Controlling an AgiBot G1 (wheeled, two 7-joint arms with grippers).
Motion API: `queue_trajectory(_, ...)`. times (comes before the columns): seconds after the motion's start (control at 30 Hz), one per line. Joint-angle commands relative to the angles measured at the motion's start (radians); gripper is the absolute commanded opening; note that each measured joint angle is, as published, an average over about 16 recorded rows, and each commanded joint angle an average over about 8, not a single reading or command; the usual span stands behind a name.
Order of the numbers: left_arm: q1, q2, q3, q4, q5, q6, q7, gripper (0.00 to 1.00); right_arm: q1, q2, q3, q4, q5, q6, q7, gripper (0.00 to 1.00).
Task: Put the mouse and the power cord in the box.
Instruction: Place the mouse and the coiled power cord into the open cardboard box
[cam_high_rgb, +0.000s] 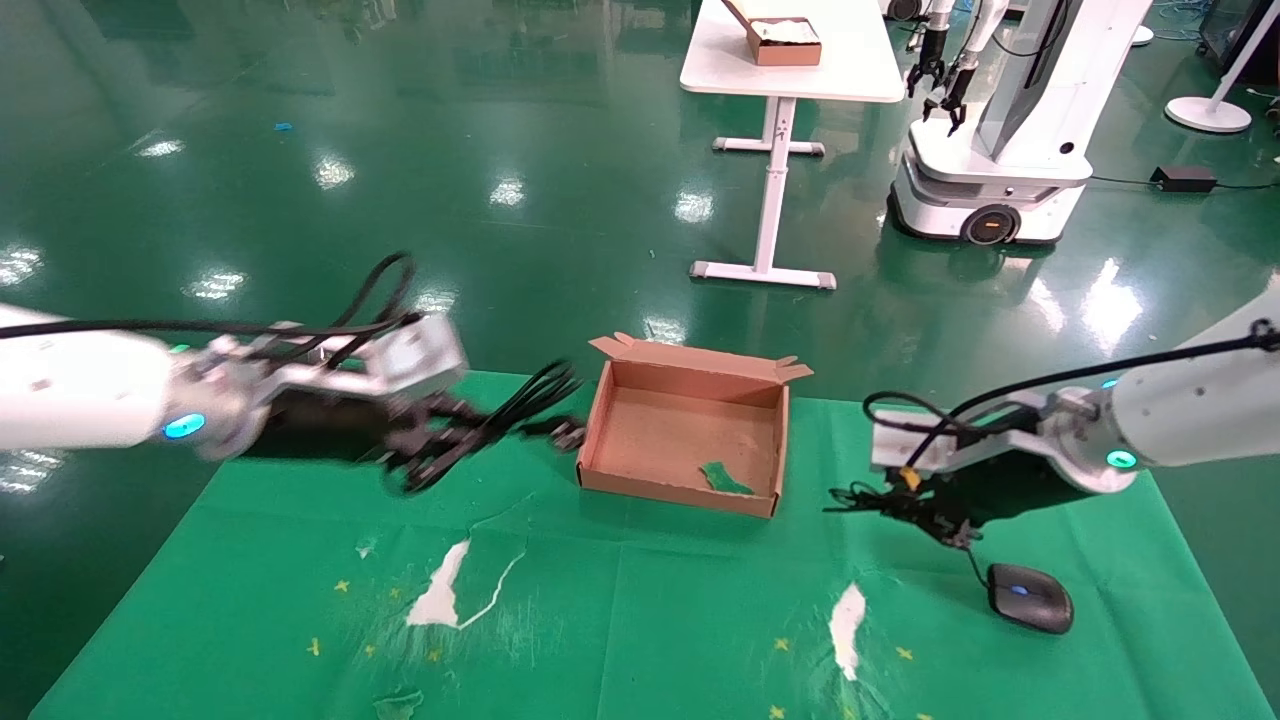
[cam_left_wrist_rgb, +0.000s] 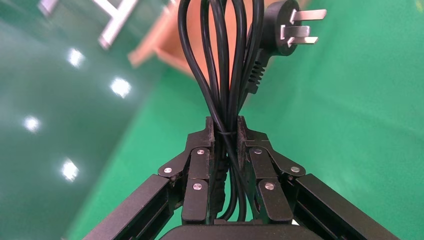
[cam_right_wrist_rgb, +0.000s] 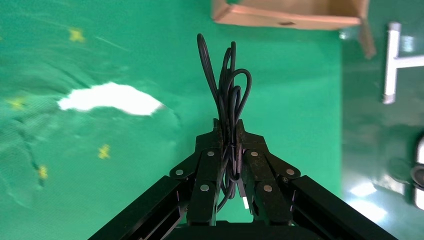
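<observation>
The brown cardboard box stands open on the green cloth, a green scrap inside it. My left gripper hovers just left of the box, shut on the coiled power cord. Its loops and pronged plug stick out beyond the fingers toward the box. My right gripper, right of the box, is shut on the mouse's thin bundled wire. The black mouse lies on the cloth on the near side of that gripper, linked to it by its wire. The box's wall shows ahead in the right wrist view.
Torn white patches mark the green cloth. Beyond the cloth lies glossy green floor, with a white table and another white robot far back.
</observation>
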Motion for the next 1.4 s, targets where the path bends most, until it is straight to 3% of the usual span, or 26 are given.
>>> queue_trajectory(0.03,-0.005,0.026,-0.003,-0.009,0.001,-0.029,0.004,0.0,0.005,0.01,0.0,0.021,-0.006,0.001,0.015,0.0)
queue_trajectory(0.17,0.025,0.105,0.011,-0.045,0.029,-0.125,0.047,0.0,0.015,0.046,0.004,0.097,-0.024,0.0,0.068,0.0)
queue_trajectory(0.33,0.097,0.236,0.057,-0.049,0.128,-0.333,0.146,0.0,0.025,0.101,0.005,0.226,-0.054,-0.027,0.156,0.0)
queue_trajectory(0.47,0.154,0.313,0.138,-0.011,0.21,-0.528,0.215,0.0,0.025,0.149,0.007,0.345,-0.075,-0.063,0.236,0.0)
queue_trajectory(0.6,0.185,0.336,0.261,0.043,0.254,-0.71,0.222,0.0,0.016,0.192,0.01,0.46,-0.09,-0.098,0.312,0.0)
queue_trajectory(0.63,0.188,0.337,0.293,0.058,0.255,-0.744,0.208,0.04,0.014,0.202,0.011,0.486,-0.092,-0.106,0.329,0.0)
queue_trajectory(0.87,0.147,0.34,0.487,0.128,0.222,-0.85,0.068,0.92,-0.004,0.245,0.018,0.613,-0.107,-0.132,0.41,0.0)
queue_trajectory(0.9,0.139,0.339,0.509,0.131,0.217,-0.857,0.052,1.0,-0.004,0.246,0.019,0.623,-0.108,-0.131,0.416,0.0)
queue_trajectory(1.17,0.096,0.338,0.646,0.147,0.193,-0.912,-0.053,1.0,0.019,0.208,0.015,0.629,-0.113,-0.121,0.401,0.0)
queue_trajectory(1.4,0.055,0.331,0.685,0.231,0.16,-0.943,-0.168,1.0,0.072,0.103,-0.004,0.529,-0.099,-0.09,0.285,0.0)
